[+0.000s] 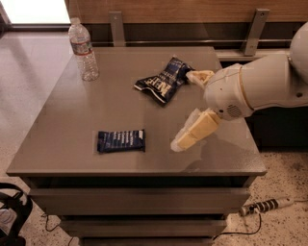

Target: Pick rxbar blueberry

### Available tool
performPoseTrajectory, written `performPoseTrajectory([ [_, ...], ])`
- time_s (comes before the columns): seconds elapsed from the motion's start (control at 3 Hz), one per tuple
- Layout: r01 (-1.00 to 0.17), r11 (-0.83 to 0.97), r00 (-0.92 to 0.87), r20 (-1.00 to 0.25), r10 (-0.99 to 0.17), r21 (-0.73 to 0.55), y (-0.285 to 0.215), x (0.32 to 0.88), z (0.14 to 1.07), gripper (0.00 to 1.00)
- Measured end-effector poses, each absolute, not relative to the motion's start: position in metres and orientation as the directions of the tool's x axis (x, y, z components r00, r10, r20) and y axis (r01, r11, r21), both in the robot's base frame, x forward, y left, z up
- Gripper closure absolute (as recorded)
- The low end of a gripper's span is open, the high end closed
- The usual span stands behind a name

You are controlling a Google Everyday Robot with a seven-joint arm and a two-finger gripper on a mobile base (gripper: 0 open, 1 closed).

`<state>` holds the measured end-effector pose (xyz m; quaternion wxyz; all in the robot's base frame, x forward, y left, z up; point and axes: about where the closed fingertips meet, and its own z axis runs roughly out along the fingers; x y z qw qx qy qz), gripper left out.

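1 desk (62, 144), grey, with drawers | 1 claw (186, 110) over the desk's right half, spread wide, grasping nothing, well apart from the bar | 1 puffy dark-blue snack bag (163, 81), rear centre | 1 water bottle (83, 50) upright, rear left | 1 rxbar blueberry (121, 141) lying flat, front left of centre

I see soft, even light; window glare (38, 10) far left of gripper (183, 109) over table (96, 103); faint shadow under jaws.
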<state>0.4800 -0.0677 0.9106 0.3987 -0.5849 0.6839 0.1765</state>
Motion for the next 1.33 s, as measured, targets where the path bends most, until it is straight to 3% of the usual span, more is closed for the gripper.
performPoseTrajectory([
  [1.33, -0.981, 0.123, 0.063, -0.839, -0.540, -0.153, -0.013, 0.501, 0.858, 0.00],
])
